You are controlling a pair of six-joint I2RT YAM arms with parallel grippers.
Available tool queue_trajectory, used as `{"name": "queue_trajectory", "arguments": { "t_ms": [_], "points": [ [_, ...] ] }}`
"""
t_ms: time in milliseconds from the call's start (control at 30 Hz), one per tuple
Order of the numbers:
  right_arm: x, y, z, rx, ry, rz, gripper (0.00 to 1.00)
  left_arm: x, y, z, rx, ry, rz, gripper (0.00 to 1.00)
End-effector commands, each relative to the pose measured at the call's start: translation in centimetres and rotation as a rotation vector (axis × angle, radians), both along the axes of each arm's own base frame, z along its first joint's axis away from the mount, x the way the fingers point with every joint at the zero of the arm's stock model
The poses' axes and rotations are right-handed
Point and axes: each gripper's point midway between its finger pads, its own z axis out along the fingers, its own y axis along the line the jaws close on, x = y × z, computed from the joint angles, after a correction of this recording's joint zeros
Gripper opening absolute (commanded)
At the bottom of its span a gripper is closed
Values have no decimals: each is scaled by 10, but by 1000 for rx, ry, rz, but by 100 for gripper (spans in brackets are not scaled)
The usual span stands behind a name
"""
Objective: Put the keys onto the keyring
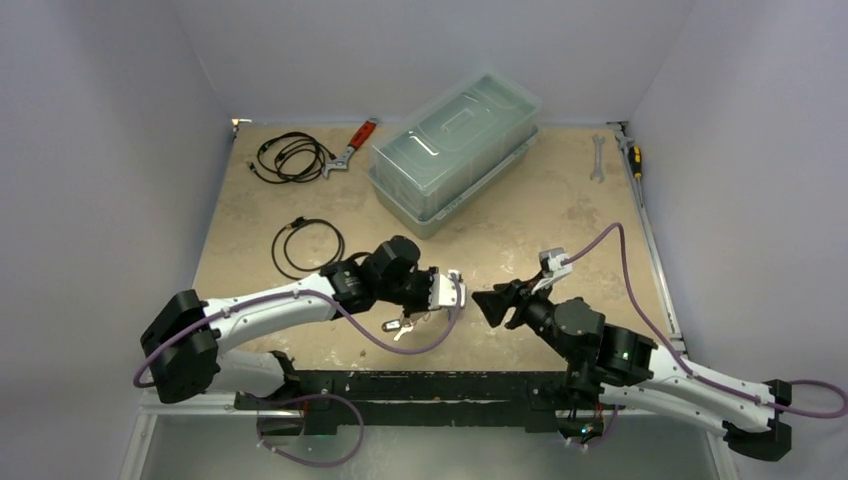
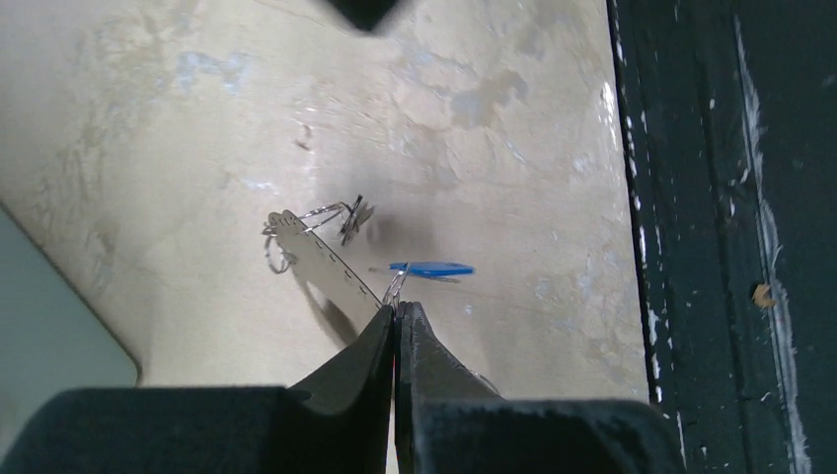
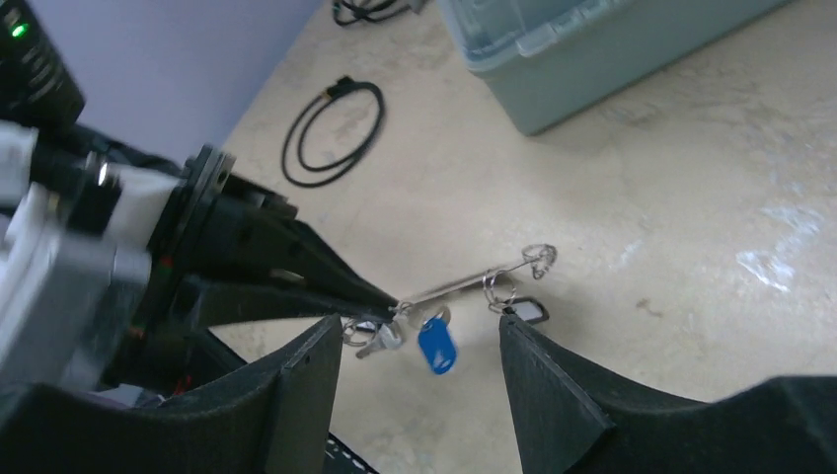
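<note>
My left gripper (image 1: 458,291) is shut on one end of the keyring (image 3: 472,279), a thin white loop seen edge-on and held above the table. In the left wrist view the keyring (image 2: 321,255) runs away from my fingertips (image 2: 397,308). A blue-tagged key (image 3: 436,344) and silver keys (image 3: 377,337) hang near the held end. A black-tagged key (image 3: 524,312) hangs by a small ring nearer the far end. The keys show under the left gripper in the top view (image 1: 400,325). My right gripper (image 1: 482,303) is open and empty, facing the keyring, with its fingers still short of it.
A grey lidded bin (image 1: 455,150) stands at the back. A black cable loop (image 1: 308,247) lies behind the left arm, with a cable bundle (image 1: 290,157) and a red-handled wrench (image 1: 352,147) behind it. A spanner (image 1: 598,157) and a screwdriver (image 1: 634,158) lie at the back right.
</note>
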Motion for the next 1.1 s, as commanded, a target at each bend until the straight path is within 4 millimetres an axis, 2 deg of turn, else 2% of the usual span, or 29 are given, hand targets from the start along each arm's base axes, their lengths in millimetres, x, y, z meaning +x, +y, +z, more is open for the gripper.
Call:
{"name": "queue_trajectory", "arguments": {
  "t_ms": [0, 167, 300, 433, 600, 733, 1067],
  "points": [
    [-14, 21, 33, 91, -136, 169, 63, 3, -17, 72, -274, 67, 11, 0],
    [-28, 42, 51, 151, -231, 302, 61, -4, -12, 110, -427, 89, -11, 0],
    [-30, 53, 60, 122, -299, 357, 60, -11, -5, 128, -494, 99, -25, 0],
    [-29, 56, 71, 127, -342, 362, 59, -15, -1, 142, -542, 107, -41, 0],
    [-31, 49, 79, 151, -398, 359, 56, -19, 3, 156, -602, 124, -54, 0],
    [-31, 44, 75, 158, -422, 350, 52, -23, 6, 165, -639, 130, -81, 0],
    [-27, 55, 57, 118, -406, 366, 41, -36, 10, 178, -699, 133, -148, 0]
  ]
}}
